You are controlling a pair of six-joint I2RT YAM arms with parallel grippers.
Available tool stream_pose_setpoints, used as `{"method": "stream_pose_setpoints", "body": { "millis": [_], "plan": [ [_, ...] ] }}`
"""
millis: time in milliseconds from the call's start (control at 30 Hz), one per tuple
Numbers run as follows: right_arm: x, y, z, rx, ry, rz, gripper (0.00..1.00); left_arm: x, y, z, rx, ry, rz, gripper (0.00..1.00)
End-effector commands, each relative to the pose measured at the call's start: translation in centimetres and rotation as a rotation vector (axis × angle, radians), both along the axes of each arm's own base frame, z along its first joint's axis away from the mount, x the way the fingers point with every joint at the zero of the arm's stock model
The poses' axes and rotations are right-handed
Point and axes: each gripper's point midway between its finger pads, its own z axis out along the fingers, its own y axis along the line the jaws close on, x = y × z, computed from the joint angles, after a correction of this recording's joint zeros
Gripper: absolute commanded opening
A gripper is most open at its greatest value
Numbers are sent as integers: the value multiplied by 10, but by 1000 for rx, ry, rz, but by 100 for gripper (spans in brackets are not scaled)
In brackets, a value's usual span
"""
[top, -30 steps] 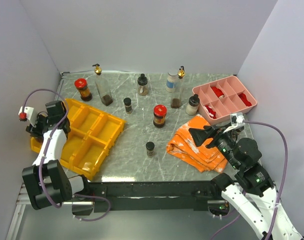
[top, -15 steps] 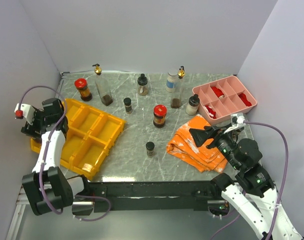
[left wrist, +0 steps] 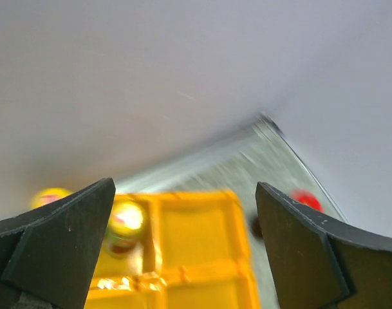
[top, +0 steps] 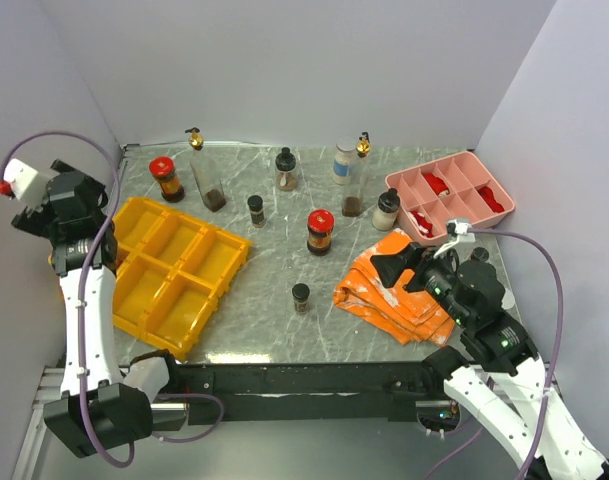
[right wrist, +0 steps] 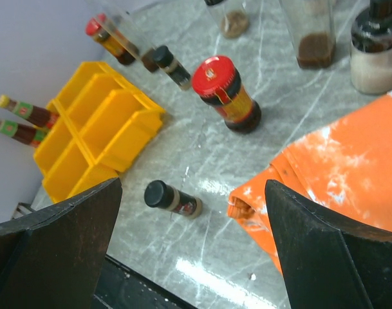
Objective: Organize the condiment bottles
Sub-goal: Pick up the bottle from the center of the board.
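Your left claw (left wrist: 185, 196) stands wide open with nothing between its jaws, raised at the far left of the overhead frame above the yellow bins (top: 174, 275). Your right claw (right wrist: 192, 190) is spread just as wide and empty, hanging over the orange cloth (top: 389, 295) at lower right. Most of the condiment bottles stand loose on the bench (top: 274, 335). A red-capped jar (top: 167, 178) and a tall gold-spout bottle (top: 206, 172) are at upper left. A second red-capped jar (top: 320, 232) is mid-frame, and a small black-capped bottle (top: 301, 297) stands alone below it. More bottles cluster at top centre, near the pink tray (top: 474, 172). Two yellow-topped bottles (right wrist: 20, 112) lie at the bins' left edge in the right wrist view. You cannot tell whether they sit inside a compartment.
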Motion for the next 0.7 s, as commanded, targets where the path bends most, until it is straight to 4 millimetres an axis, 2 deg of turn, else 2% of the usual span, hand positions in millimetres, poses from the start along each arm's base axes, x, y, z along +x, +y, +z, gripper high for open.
{"method": "stream_pose_setpoints", "body": {
  "millis": [0,33,100,133,167,233,300,333,467,500,600,633,667],
  "plan": [
    [4,3,11,5,-5,0,100,39,-62,2,-49,31,-445,96],
    [5,3,10,1,-2,0,100,48,-85,1,-66,20,-585,96],
    [7,3,8,-13,3,-3,100,53,-105,0,-58,8,-699,97],
    [7,3,9,-15,0,-3,100,56,-127,-1,-62,-2,-812,96],
    [8,3,10,-19,-2,-3,100,56,-136,-9,-54,14,-856,96],
    [10,4,10,-17,-8,-2,100,58,-158,-7,-18,1,-935,96],
    [12,6,13,-10,-20,1,100,61,-165,-15,3,12,-944,96],
    [12,6,13,-9,-21,2,100,65,-172,-14,14,5,-964,96],
    [15,10,12,1,-28,12,100,80,-181,-10,45,1,-991,96],
    [16,11,14,8,-38,13,100,87,-179,-14,54,19,-971,96],
    [16,14,13,19,-48,28,100,105,-188,-8,124,26,-969,97],
    [16,14,13,15,-54,30,100,108,-203,-6,144,25,-1008,97],
    [16,15,13,14,-56,34,100,118,-203,-6,186,31,-997,97]
  ]
}}
